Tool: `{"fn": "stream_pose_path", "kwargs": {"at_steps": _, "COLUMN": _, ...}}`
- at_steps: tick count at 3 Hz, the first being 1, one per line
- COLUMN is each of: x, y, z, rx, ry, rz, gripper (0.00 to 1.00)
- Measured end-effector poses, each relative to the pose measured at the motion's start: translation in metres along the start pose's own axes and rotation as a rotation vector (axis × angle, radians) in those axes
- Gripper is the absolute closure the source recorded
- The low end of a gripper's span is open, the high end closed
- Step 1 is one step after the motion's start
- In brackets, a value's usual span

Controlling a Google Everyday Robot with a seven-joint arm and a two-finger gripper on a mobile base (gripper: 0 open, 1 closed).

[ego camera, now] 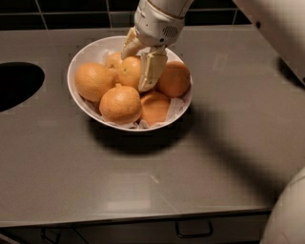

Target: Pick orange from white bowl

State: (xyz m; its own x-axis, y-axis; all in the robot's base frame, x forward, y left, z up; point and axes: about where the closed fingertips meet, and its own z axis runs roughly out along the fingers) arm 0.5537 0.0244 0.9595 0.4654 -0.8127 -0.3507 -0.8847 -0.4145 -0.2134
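While descending from the upper right, the white arm (274, 28) ends in a rounded, vented wrist housing set over the rear of the white bowl (97, 47), with the gripper (135, 71) pointed down into the bowl's centre. Its two cream, blunt fingers (151, 71) are spread and stand on either side of the orange (128, 72), one at the fruit's rear left and one along its right flank; whether they press on it cannot be told. This orange, round and finely dimpled, lies at the bowl's middle among the other oranges (93, 81), which are packed around it; the one at the bowl's front (120, 104) has a raised nub. Bowl: wide, glossy, slightly oval, lined with crinkled white paper (176, 107). It rests on a smooth grey matte tabletop (143, 181). Left of the bowl is a dark rounded opening (16, 86); behind the bowl, black tiles (71, 9).
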Motion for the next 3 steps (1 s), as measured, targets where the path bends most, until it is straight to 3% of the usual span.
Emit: {"fn": "stream_pose_path", "kwargs": {"at_steps": 3, "x": 0.0019, "y": 0.0021, "z": 0.0071, "rx": -0.013, "ry": -0.008, "rz": 0.006, "gripper": 0.39}}
